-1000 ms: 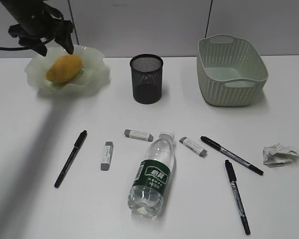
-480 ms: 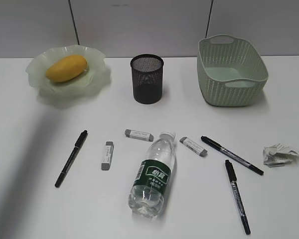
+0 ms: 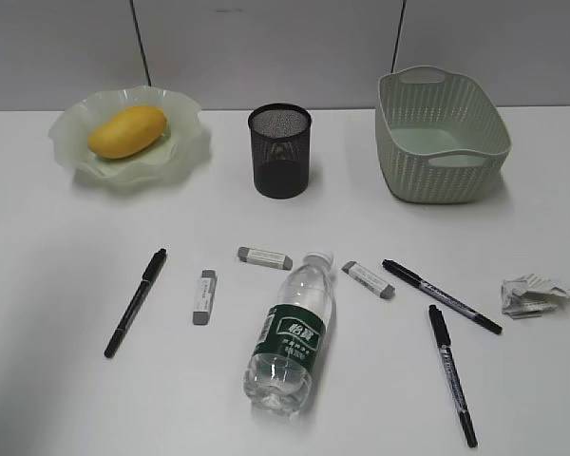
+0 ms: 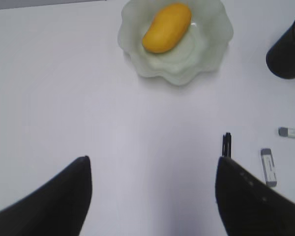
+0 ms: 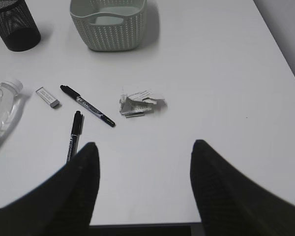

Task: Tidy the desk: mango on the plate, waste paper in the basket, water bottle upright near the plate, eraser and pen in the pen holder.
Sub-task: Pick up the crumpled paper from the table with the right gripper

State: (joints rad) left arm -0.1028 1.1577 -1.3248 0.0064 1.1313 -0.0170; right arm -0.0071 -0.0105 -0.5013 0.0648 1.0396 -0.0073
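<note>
Exterior view: mango (image 3: 126, 131) lies on the plate (image 3: 185, 142), upper left of the frame. Pen holder (image 3: 279, 150) stands upright at upper centre; basket (image 3: 441, 138) at upper right, nothing visible inside it.

Water bottle (image 3: 292, 334) lies on its side at lower centre of the desk (image 3: 57, 247), white cap pointing toward the top of the frame, green label up.

Three erasers: one left of the bottle (image 3: 204, 296), one just above-left of the cap (image 3: 264, 257), one just right of the cap (image 3: 368, 279). Three black pens: one at lower left (image 3: 135, 302), tilted; two at lower right, one slanting (image 3: 442, 296), one (image 3: 452, 374) nearly vertical below it. None of these touch each other as far as can be told.

Waste paper (image 3: 534, 294) sits near the right edge, alone.

Neither arm appears in the exterior view.

Left wrist view: left gripper (image 4: 152, 191) with jaws spread wide, nothing between them, hanging over bare desk; plate and mango at top of frame (well apart from the fingers).

Right wrist view: right gripper (image 5: 145, 184) also parted and holding nothing, above the desk's near edge; waste paper at frame centre, ahead of the fingers, two pens to its left.
</note>
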